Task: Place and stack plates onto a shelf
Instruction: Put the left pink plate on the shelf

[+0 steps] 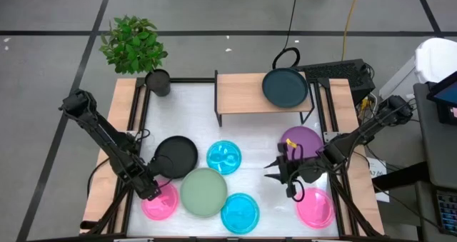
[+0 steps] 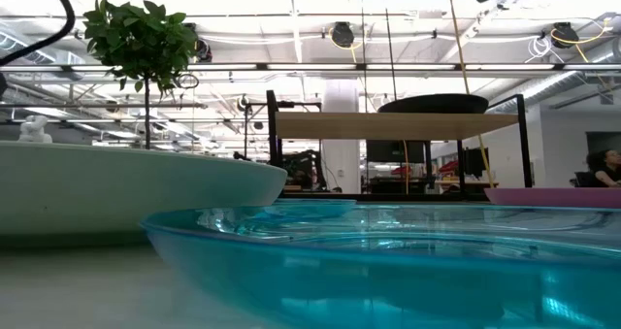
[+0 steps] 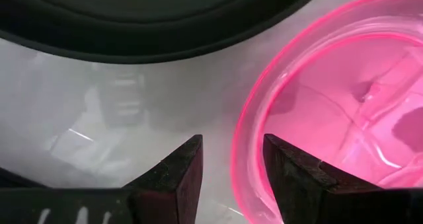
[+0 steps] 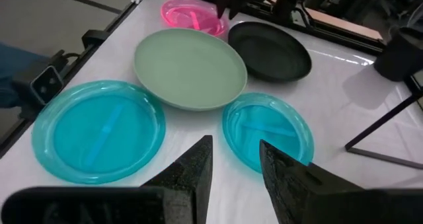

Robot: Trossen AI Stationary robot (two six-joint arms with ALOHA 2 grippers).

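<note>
Pink plate (image 3: 344,112) at the near-left corner of the tabletop (image 1: 189,106) has its left rim between the part-open, empty fingers of the left tool (image 3: 231,178), far nearer than the right tool (image 4: 234,168), also open and empty.

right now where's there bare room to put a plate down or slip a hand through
The shelf is bare on its left half, beside the dark plate. Bare table lies in front of the shelf, behind the black plate, cyan plate and purple plate. The front is crowded: the left gripper at the pink plate, and the green plate.
</note>
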